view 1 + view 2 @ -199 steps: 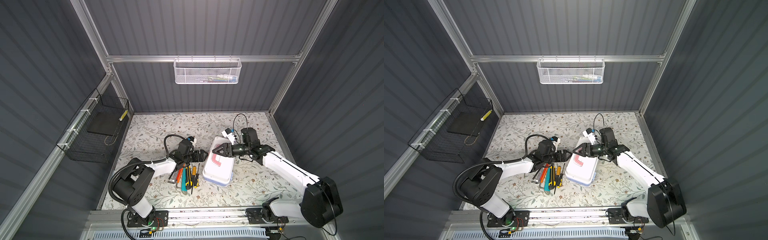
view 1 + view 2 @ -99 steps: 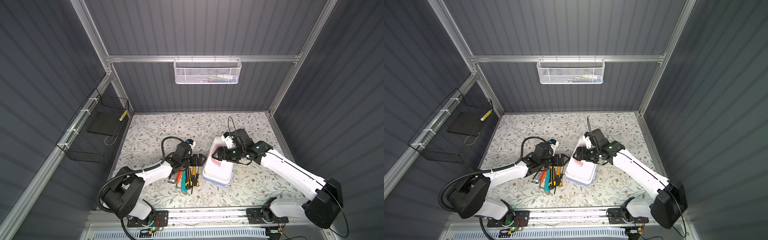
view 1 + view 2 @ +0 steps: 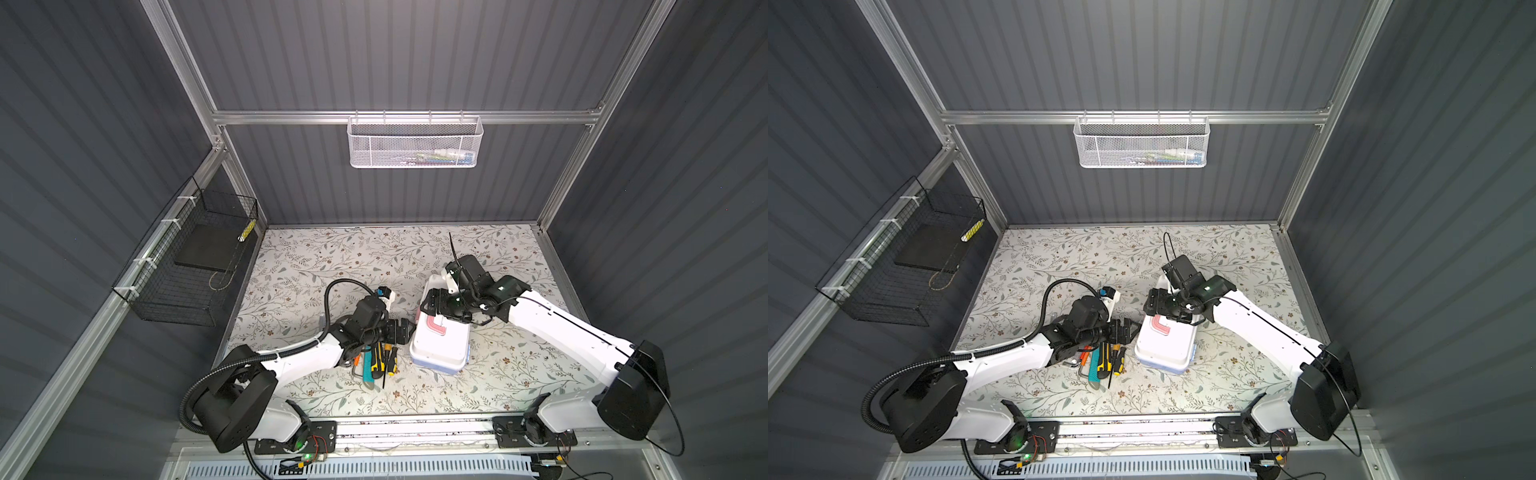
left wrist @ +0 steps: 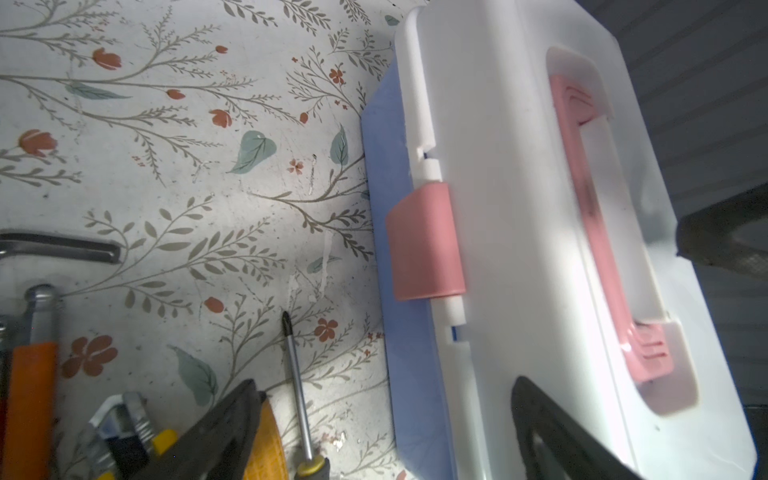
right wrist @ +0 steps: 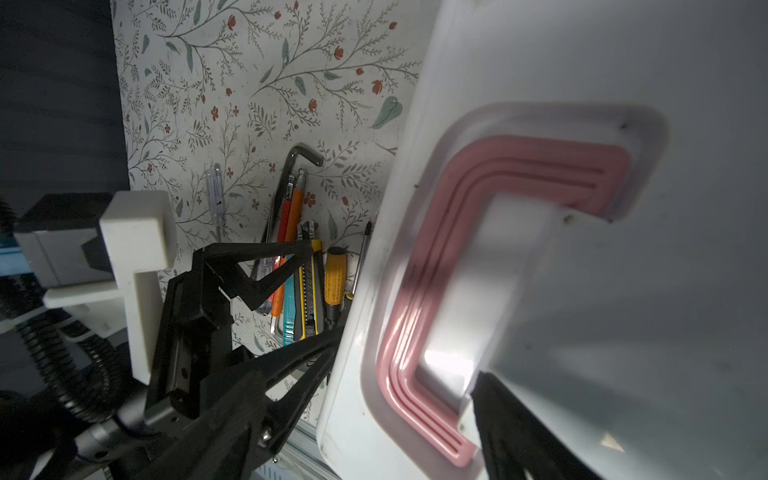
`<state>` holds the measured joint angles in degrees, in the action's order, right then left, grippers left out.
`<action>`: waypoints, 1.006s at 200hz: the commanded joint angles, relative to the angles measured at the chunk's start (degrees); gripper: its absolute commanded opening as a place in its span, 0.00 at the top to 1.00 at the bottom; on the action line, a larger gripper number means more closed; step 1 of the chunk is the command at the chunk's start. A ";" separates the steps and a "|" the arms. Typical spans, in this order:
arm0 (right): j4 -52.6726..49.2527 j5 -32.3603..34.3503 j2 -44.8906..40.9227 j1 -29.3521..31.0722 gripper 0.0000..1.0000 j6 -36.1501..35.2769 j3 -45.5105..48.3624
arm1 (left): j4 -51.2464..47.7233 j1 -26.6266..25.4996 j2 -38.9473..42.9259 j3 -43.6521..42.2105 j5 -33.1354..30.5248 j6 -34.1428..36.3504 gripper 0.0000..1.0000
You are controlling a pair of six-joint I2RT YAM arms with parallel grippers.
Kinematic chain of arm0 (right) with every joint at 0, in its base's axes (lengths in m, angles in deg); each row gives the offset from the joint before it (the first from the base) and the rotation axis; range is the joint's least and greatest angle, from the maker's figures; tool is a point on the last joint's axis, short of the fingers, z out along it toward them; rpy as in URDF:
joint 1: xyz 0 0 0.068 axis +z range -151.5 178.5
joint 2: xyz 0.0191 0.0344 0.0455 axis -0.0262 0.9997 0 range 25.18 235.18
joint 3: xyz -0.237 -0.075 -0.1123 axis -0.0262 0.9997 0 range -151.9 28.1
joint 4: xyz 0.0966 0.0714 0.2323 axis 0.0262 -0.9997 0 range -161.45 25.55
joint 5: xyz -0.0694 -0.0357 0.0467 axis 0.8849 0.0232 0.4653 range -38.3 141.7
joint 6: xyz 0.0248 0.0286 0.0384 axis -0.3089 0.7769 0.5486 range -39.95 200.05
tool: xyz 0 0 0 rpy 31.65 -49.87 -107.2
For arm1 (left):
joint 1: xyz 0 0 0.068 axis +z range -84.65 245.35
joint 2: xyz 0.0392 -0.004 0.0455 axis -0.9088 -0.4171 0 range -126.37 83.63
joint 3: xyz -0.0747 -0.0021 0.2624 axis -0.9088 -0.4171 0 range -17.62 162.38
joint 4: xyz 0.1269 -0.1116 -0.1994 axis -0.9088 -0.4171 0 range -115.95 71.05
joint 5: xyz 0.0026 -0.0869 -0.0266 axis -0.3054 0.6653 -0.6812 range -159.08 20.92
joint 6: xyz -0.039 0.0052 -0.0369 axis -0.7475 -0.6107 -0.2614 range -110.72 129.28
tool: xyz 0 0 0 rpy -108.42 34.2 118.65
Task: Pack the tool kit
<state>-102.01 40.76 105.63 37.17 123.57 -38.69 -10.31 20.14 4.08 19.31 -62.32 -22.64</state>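
Packing looks barely begun. The box [image 3: 440, 349] sits shut with its latch [image 4: 424, 243] seemingly down, so its inside is hidden. The tools [image 3: 376, 361] lie loose on the table, just under and on the near side of the left claw [image 3: 409, 330]. That claw gapes wide and empty, its tips right at the box's latch side. The right claw [image 3: 432, 311] hangs over the lid by the handle [image 5: 415, 311], jaws apart, gripping nothing visible. Opening, loading and closing remain. Far beyond both claws, a mesh basket [image 3: 413, 143] holds small unclear items.
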 commanded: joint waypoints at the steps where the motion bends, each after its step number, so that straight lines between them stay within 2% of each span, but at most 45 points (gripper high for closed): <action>1: -1.33 1.84 1.18 1.43 0.18 2.53 -1.02 | 0.64 -0.99 0.55 -0.53 -0.41 1.45 0.05; 25: -1.47 2.25 1.86 2.08 0.16 2.79 -1.76 | 0.35 -1.70 -0.16 0.60 -1.11 1.78 0.05; 73: -3.59 7.20 2.82 2.72 0.14 2.77 -2.21 | 1.29 -2.25 -0.45 0.82 -1.62 2.68 0.05; 114: 1.86 4.00 4.24 2.81 0.14 3.26 -0.62 | -0.35 -2.37 -0.65 1.52 -1.95 4.54 0.04; 170: -0.23 4.50 7.87 3.42 0.13 3.56 -2.28 | 1.02 -2.34 -0.90 0.95 -2.02 3.86 0.04; 201: 4.05 2.76 7.48 3.17 0.12 4.51 0.44 | 1.87 -2.49 -2.05 0.78 -1.60 3.02 0.04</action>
<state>-99.67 44.80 112.23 40.23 126.61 -40.70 -9.70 18.19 3.43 19.29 -64.65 -19.78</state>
